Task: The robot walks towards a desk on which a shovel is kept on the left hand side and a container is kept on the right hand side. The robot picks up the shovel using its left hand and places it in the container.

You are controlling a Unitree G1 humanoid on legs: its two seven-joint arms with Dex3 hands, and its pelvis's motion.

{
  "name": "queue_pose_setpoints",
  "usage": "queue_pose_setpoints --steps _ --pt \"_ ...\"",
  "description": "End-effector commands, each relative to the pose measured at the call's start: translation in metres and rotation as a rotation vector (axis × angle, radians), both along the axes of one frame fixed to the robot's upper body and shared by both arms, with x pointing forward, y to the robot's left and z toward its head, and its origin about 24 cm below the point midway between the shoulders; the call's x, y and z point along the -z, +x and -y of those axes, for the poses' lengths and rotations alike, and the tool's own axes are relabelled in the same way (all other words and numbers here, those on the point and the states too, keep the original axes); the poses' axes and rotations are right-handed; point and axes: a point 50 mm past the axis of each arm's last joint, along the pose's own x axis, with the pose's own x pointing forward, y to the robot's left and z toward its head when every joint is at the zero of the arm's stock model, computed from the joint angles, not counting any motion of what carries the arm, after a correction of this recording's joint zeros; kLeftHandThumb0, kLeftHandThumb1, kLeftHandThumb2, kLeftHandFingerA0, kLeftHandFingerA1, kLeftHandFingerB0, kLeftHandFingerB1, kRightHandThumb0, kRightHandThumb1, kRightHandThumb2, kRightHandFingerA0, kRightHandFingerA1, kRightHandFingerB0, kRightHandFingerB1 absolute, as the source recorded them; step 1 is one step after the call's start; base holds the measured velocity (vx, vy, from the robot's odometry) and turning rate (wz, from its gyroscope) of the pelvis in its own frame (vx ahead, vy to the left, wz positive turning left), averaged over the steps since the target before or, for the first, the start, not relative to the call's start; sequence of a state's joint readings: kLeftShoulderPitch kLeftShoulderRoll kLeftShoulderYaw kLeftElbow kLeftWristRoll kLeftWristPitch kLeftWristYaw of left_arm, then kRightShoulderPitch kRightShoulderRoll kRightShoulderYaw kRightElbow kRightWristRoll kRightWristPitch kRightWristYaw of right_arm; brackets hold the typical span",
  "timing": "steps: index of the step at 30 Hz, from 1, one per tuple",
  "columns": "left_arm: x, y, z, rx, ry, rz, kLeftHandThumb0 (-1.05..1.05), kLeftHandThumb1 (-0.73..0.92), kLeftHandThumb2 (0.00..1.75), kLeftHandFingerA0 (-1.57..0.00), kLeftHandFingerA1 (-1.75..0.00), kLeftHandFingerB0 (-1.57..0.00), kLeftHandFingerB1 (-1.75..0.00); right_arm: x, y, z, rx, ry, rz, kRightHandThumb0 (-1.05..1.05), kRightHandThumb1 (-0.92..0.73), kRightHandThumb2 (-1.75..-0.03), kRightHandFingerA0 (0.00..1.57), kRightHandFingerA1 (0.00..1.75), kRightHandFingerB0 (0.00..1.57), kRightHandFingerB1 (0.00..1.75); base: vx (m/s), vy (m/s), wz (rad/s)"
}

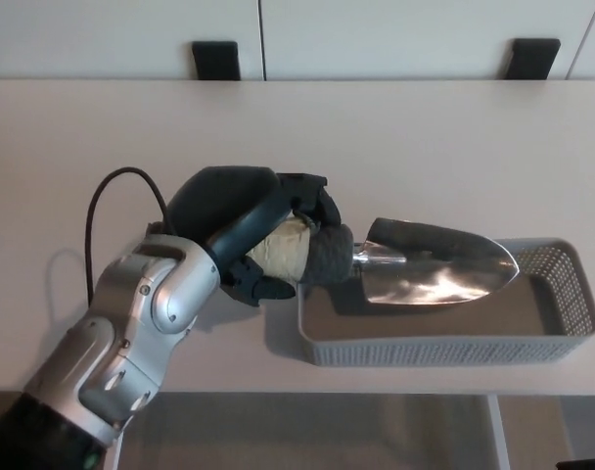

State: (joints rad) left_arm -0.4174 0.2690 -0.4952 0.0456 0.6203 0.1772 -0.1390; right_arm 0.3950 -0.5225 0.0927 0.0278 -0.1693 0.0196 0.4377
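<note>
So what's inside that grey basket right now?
Only the shovel's metal blade hangs over the container, held by the left hand. The floor beneath the blade is hidden; the rest looks bare.

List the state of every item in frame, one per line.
Left hand: shut on the handle of the shovel.
Silver metal shovel with dark-wrapped handle: held, blade over the basket, handle end still outside its left rim.
Grey perforated plastic basket: upright on the desk, nothing lying in it.
Black cable: looped beside the arm.
Right hand: only its dark tip in view, at the bottom right corner.
</note>
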Motion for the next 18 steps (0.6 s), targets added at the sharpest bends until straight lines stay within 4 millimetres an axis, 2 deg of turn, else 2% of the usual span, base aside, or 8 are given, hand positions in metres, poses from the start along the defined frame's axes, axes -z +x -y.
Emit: queue_pose_setpoints --steps 1,4,6,11,13,15,16,18 --pt "0.006 -0.005 0.009 0.053 0.018 0.025 -0.23 0.76 0.64 -0.77 -1.60 -0.77 -0.93 -0.002 -0.001 0.005 0.000 -0.020 -0.013 -0.32 -0.64 -0.58 0.65 0.51 0.54 0.44 0.00 0.000 0.00" --pt "0.008 -0.006 0.015 0.063 0.027 0.019 -0.22 0.76 0.63 -0.77 -1.62 -0.76 -0.96 -0.003 -0.001 0.005 -0.006 -0.023 -0.015 -0.33 -0.64 -0.59 0.65 0.51 0.54 0.43 0.00 0.000 0.00" --pt "0.009 -0.006 0.020 0.070 0.030 0.019 -0.24 0.73 0.61 -0.85 -1.53 -0.83 -0.58 -0.002 -0.001 0.006 -0.006 -0.025 -0.018 -0.33 -0.64 -0.59 0.65 0.50 0.54 0.43 0.00 0.000 0.00" --pt "0.009 -0.008 0.033 0.109 0.007 0.031 -0.27 0.73 0.61 -0.87 -1.49 -0.84 -0.80 -0.002 0.001 0.006 -0.001 -0.014 -0.012 -0.33 -0.64 -0.58 0.64 0.51 0.55 0.44 0.00 0.000 0.00" --pt "0.008 -0.008 0.040 0.129 0.043 -0.029 -0.46 0.69 0.61 -0.88 -0.88 -0.52 -0.38 -0.003 0.001 0.006 -0.002 -0.014 -0.013 -0.33 -0.64 -0.58 0.65 0.51 0.54 0.44 0.00 0.000 0.00" --pt "0.007 -0.008 0.045 0.209 0.144 -0.166 -0.83 0.57 0.90 -0.08 -0.26 -0.06 -0.14 -0.004 0.002 0.005 -0.003 -0.013 -0.010 -0.33 -0.64 -0.58 0.65 0.51 0.55 0.44 0.00 0.000 0.04" --pt "0.007 -0.008 0.046 0.222 0.185 -0.186 -0.85 0.70 0.61 0.00 0.00 0.00 -0.09 -0.004 0.002 0.005 -0.004 -0.011 -0.009 -0.33 -0.64 -0.58 0.65 0.52 0.55 0.44 0.00 0.000 0.00" --pt "0.008 -0.011 0.051 0.232 0.220 -0.192 -0.88 0.68 0.65 0.00 0.00 0.00 -0.01 -0.005 0.003 0.004 -0.011 -0.007 -0.003 -0.33 -0.64 -0.58 0.65 0.52 0.55 0.44 0.00 0.000 0.00"
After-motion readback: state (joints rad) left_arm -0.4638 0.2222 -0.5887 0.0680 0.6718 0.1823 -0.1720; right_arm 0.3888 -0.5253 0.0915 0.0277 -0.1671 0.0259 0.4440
